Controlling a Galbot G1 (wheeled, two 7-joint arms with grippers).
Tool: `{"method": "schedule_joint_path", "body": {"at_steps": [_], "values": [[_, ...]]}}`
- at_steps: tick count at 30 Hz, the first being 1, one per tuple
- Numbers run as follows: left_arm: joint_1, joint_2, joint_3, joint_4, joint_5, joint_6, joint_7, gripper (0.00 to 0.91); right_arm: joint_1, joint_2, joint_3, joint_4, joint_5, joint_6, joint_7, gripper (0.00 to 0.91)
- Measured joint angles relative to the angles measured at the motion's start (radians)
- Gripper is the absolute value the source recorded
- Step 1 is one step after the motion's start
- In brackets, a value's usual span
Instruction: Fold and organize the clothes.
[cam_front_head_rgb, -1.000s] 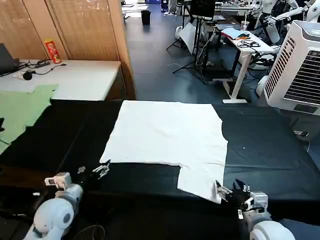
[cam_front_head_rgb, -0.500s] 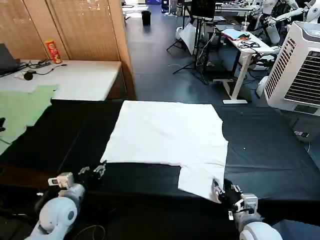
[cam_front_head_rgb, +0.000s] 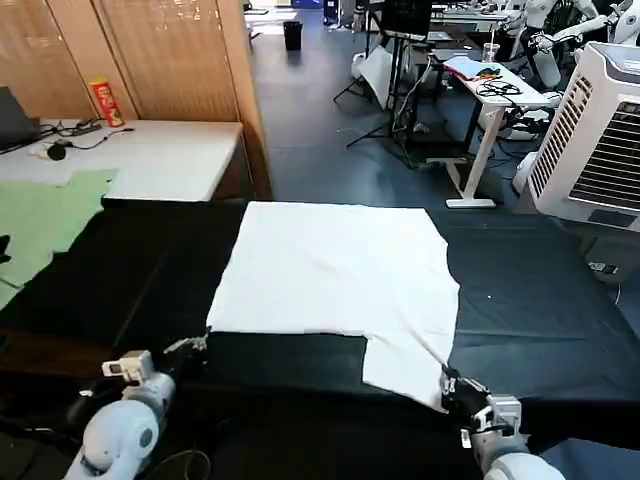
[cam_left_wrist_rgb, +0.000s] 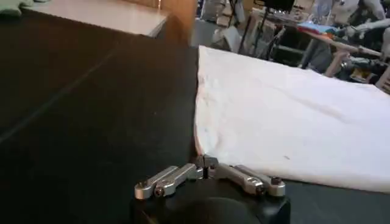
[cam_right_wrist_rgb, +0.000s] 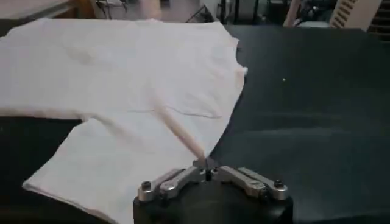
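The clothes, a white T-shirt (cam_front_head_rgb: 340, 270), lie spread flat and plain side up on the black table (cam_front_head_rgb: 540, 300), with one sleeve reaching toward the near edge. My left gripper (cam_front_head_rgb: 195, 346) sits at the shirt's near left corner. In the left wrist view this gripper (cam_left_wrist_rgb: 204, 164) is shut on that corner of the shirt (cam_left_wrist_rgb: 292, 115). My right gripper (cam_front_head_rgb: 450, 385) is at the near right sleeve edge. In the right wrist view it (cam_right_wrist_rgb: 206, 165) is shut on a pinched ridge of the shirt (cam_right_wrist_rgb: 122, 85), which is drawn taut toward it.
A pale green garment (cam_front_head_rgb: 45, 215) lies on the table's far left. Behind it a white table (cam_front_head_rgb: 170, 150) holds a red can (cam_front_head_rgb: 103, 100) and cables. A white air cooler (cam_front_head_rgb: 600, 130) stands at the right. The black table's near edge runs just past both grippers.
Both grippers have closed on the shirt's near edge and drawn back slightly toward me. The right one has pulled up a taut ridge in the cloth, and the hem has shifted a little.
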Motion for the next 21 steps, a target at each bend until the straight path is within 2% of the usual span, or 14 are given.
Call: {"method": "schedule_joint_path", "body": {"at_steps": [6,12,16,21], "values": [[0.095,0.002,-0.038,-0.093,-0.002,-0.007,-0.017,0.000,-0.035,-0.003,0.006,0.041,0.000,0.012,0.000,0.068],[0.216,-0.022,-0.086,-0.199,0.000,-0.042,-0.019,0.000,0.009,-0.011,0.016,0.015,0.022,0.075,-0.016,0.068],[0.228,-0.044,-0.088,-0.221,-0.003,-0.075,-0.029,0.000,0.090,-0.041,0.013,-0.057,0.058,0.148,-0.038,0.068],[0.158,-0.073,-0.070,-0.204,0.031,-0.097,-0.028,0.000,0.234,-0.092,-0.008,-0.177,0.080,0.207,-0.052,0.068]]}}
